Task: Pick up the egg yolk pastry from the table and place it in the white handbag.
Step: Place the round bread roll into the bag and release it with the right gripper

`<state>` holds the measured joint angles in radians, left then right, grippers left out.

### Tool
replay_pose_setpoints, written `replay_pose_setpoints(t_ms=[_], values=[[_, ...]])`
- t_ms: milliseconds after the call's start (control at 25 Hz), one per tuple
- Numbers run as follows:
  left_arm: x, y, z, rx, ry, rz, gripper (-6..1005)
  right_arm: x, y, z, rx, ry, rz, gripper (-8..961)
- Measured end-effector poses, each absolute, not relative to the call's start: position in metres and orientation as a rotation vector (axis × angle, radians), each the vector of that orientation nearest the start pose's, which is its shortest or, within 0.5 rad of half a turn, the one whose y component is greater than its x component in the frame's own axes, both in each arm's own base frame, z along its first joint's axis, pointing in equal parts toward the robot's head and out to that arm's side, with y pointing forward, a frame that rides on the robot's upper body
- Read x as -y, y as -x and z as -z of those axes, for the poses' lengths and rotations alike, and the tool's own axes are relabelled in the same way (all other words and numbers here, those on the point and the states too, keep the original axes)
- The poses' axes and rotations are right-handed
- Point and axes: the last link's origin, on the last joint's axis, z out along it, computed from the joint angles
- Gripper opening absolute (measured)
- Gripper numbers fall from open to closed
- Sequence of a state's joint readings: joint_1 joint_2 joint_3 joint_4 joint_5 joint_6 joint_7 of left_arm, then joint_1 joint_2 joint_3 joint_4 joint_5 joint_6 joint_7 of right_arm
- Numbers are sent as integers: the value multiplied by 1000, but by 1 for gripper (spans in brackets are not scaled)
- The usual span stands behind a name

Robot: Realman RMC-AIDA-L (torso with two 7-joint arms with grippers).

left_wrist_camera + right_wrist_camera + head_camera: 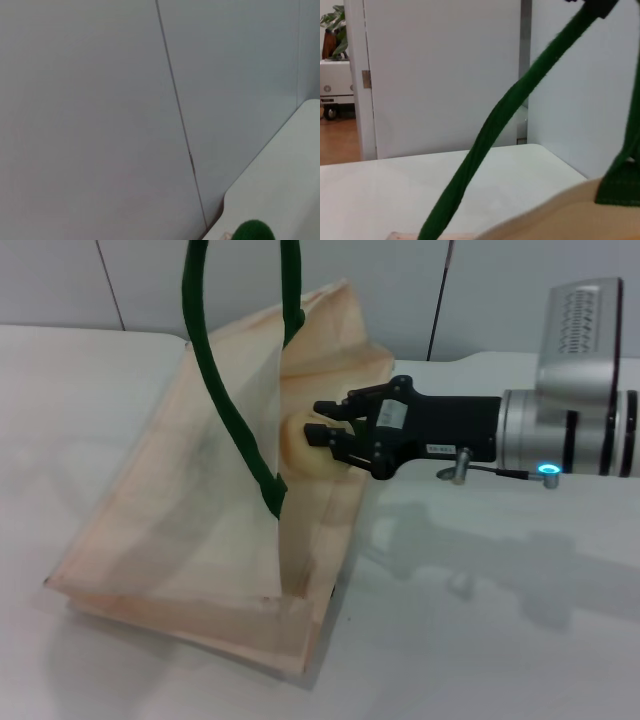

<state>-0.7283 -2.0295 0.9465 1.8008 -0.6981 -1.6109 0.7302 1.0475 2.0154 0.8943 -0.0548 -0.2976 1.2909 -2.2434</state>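
The right tool (pixel 322 433) reaches in from the right, closing on the egg yolk pastry (pixel 303 445) at the open mouth of the white handbag (pixel 200 530), which stands propped on the worktop (pixel 480 640), green handles (pixel 225 390) raised.

Most of the left wrist view is a pale grey wall (pixel 90 110) crossed by a thin dark seam (pixel 176 105) between two panels. A white table (pixel 280 175) edge runs in from one corner, and a rounded dark green handle (pixel 254 231) bit pokes in beside it.
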Motion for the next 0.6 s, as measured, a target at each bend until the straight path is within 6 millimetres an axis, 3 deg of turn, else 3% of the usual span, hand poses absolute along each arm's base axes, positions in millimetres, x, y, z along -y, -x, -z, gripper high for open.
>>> replay_pose_setpoints(t_ms=[600], values=[[-379, 63, -146, 372, 2374, 115, 118, -397, -135, 89, -41, 2823, -728, 227]])
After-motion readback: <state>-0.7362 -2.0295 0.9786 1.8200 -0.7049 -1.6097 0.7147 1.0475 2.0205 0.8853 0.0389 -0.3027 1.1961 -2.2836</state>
